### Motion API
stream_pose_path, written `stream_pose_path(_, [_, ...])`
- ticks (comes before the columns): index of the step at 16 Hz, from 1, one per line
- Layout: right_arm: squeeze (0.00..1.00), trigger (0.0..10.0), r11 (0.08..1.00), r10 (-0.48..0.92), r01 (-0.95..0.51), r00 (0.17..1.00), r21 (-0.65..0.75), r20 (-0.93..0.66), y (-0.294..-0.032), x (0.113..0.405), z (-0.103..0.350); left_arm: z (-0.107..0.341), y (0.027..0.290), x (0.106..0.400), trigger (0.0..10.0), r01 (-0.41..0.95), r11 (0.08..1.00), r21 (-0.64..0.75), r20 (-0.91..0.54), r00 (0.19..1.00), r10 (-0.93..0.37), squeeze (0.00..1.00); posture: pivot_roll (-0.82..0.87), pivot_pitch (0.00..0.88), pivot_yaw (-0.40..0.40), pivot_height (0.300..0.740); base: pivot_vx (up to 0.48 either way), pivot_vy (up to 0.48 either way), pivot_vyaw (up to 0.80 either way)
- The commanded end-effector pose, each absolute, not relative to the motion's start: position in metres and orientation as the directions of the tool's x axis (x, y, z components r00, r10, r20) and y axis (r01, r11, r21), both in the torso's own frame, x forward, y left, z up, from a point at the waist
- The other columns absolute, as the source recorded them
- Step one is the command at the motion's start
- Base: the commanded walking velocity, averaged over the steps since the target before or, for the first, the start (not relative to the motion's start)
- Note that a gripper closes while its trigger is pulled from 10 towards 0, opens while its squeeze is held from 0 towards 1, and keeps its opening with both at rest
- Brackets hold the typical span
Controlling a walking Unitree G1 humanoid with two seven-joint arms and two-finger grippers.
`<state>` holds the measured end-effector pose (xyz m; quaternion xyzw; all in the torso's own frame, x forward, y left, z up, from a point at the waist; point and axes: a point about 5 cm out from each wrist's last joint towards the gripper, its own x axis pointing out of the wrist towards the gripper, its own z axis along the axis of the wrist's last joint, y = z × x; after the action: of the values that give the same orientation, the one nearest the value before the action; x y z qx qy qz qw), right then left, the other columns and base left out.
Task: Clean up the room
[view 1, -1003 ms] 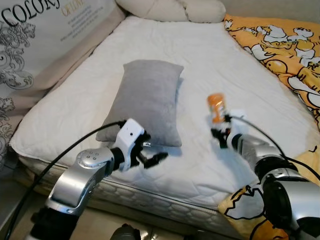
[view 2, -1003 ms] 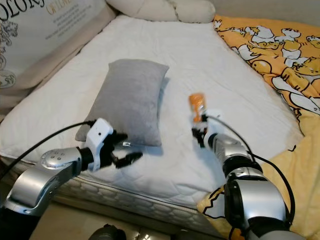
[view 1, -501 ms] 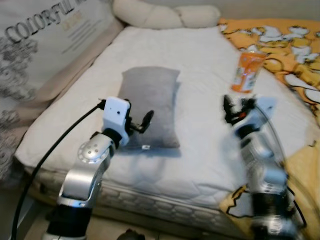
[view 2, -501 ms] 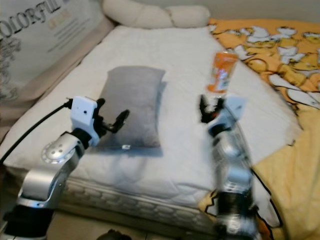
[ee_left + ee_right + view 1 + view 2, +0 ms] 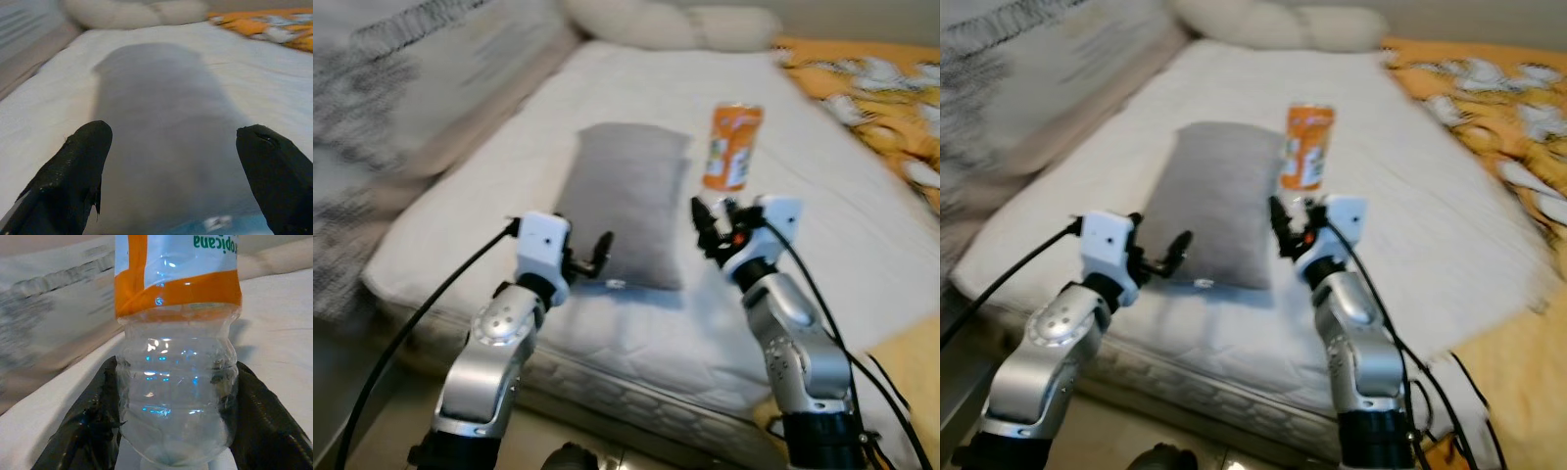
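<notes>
My right gripper [image 5: 717,217] is shut on a clear plastic bottle [image 5: 732,147] with an orange label. It holds the bottle upright above the mattress, just right of the grey pillow [image 5: 631,201]. In the right wrist view both black fingers [image 5: 90,431] press the ribbed clear end of the bottle [image 5: 178,382]. My left gripper [image 5: 592,259] is open at the pillow's near edge with nothing between its fingers. The left wrist view has the pillow [image 5: 161,112] lying straight ahead between the spread fingertips [image 5: 73,171].
The white mattress [image 5: 822,206] has an orange patterned blanket [image 5: 881,88] on its right side and a cream bolster [image 5: 675,24] at its head. A large printed cushion [image 5: 401,108] leans along the left. The mattress's front edge [image 5: 636,387] is just below my arms.
The view has shifted and blurred, so the camera moved. My right arm lifted the bottle and carried it left toward the pillow. My left gripper rose from the pillow's near corner.
</notes>
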<state>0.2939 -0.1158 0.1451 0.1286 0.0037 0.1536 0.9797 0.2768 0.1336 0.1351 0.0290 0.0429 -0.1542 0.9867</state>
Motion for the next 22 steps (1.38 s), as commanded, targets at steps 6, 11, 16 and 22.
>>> stream_pose_path(6, [0.00, 10.0, 0.887, 0.387, -0.371, 0.922, 0.273, -0.002, -0.112, 0.276, 0.143, 0.144, 0.147, 0.272, 10.0, 0.218, 0.976, 0.008, -0.079, 0.973, -0.217, 0.00, -0.03, 0.000, 0.047, 0.740, 0.000, 0.000, 0.80])
stream_pose_path(11, [0.00, 10.0, 0.904, 0.381, -0.361, 0.924, 0.227, -0.046, -0.112, 0.277, 0.139, 0.142, 0.152, 0.267, 10.0, 0.201, 0.980, 0.001, -0.104, 0.974, -0.200, 0.00, -0.02, 0.000, 0.036, 0.740, 0.000, 0.000, 0.80])
stream_pose_path(16, [0.00, 10.0, 0.923, 0.345, -0.328, 0.937, 0.202, -0.059, -0.114, 0.276, 0.136, 0.143, 0.166, 0.268, 10.0, 0.088, 0.996, -0.015, -0.059, 0.994, -0.089, 0.00, -0.01, 0.000, 0.026, 0.740, 0.000, 0.000, 0.16])
stream_pose_path(22, [0.00, 10.0, 0.916, 0.330, -0.307, 0.942, 0.257, -0.053, -0.120, 0.274, 0.135, 0.140, 0.168, 0.265, 10.0, 0.089, 0.996, 0.008, -0.090, 0.992, -0.088, 0.00, 0.00, 0.000, 0.016, 0.740, 0.000, 0.000, 0.00])
